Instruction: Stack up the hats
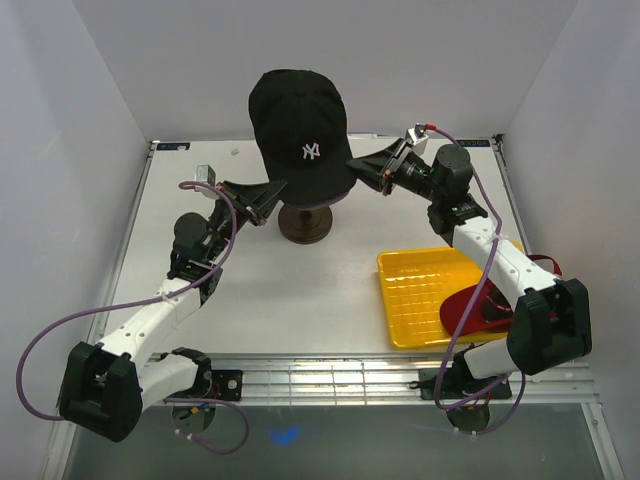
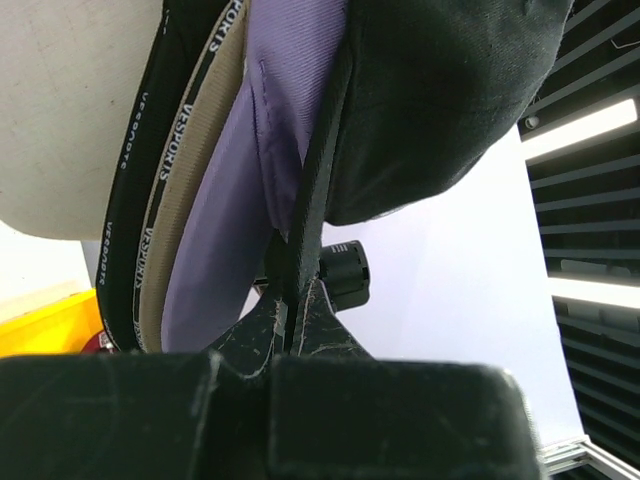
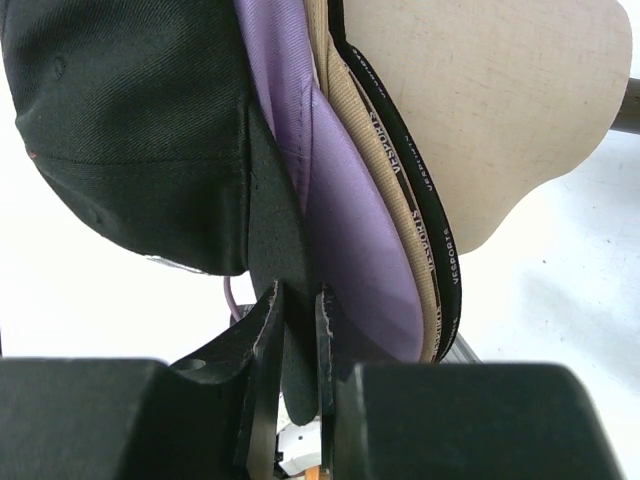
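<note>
The jaws of the left gripper (image 2: 292, 300) and right gripper (image 3: 297, 325) are closed on opposite rim edges of the black NY cap (image 1: 300, 125). This is presumably so it is seated evenly over the lavender cap (image 2: 240, 230), tan cap (image 2: 185, 180) and innermost black cap (image 2: 130, 220) on the mannequin head (image 3: 500, 120). The red cap (image 1: 468, 310), in the yellow tray (image 1: 415, 285), is half hidden by the right arm (image 1: 500, 260).

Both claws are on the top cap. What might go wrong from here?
Left claw and right claw both pinch the NY cap by its rim; an uneven pull might drag it, or the lavender cap beneath, off the head. The stand is narrow, so tugging could tip it.
</note>
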Action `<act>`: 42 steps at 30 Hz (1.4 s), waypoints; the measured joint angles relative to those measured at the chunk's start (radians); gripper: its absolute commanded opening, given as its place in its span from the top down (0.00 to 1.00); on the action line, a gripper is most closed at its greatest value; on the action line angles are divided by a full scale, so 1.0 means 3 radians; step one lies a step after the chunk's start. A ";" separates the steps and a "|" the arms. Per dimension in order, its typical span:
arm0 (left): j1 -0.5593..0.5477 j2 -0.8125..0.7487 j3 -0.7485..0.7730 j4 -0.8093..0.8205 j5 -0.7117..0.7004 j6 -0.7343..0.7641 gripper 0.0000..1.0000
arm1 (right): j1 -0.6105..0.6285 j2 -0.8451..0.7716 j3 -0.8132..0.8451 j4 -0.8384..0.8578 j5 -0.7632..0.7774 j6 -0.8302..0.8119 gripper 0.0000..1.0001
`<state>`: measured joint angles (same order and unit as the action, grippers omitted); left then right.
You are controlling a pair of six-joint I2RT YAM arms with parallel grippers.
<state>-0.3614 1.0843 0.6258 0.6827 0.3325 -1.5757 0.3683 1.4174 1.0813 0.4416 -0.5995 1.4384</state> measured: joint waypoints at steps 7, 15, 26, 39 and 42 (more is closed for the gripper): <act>-0.0005 0.0001 -0.0037 0.0033 0.0000 -0.0029 1.00 | -0.0010 0.0000 0.0000 -0.0053 -0.0010 -0.0085 0.92; -0.0008 0.0010 -0.0028 0.0011 0.0008 -0.0027 1.00 | -0.0028 0.0003 0.0009 -0.0098 -0.0009 -0.0179 0.92; -0.0008 0.0000 0.0359 -0.0718 0.0070 0.0354 0.75 | -0.0072 0.0127 0.0343 -0.0496 -0.0022 -0.0397 0.92; -0.0008 0.0015 0.0554 -0.1072 0.0156 0.0615 0.86 | -0.0123 0.0248 0.0600 -0.0796 -0.0102 -0.0552 0.92; -0.0009 0.0004 0.0598 -0.1148 0.0164 0.0680 0.81 | -0.0139 0.0322 0.0727 -0.0918 -0.0169 -0.0595 0.92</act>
<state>-0.3641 1.0855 0.8051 0.3382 0.3817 -1.3716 0.3267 1.5139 1.2995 0.1661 -0.6502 1.2598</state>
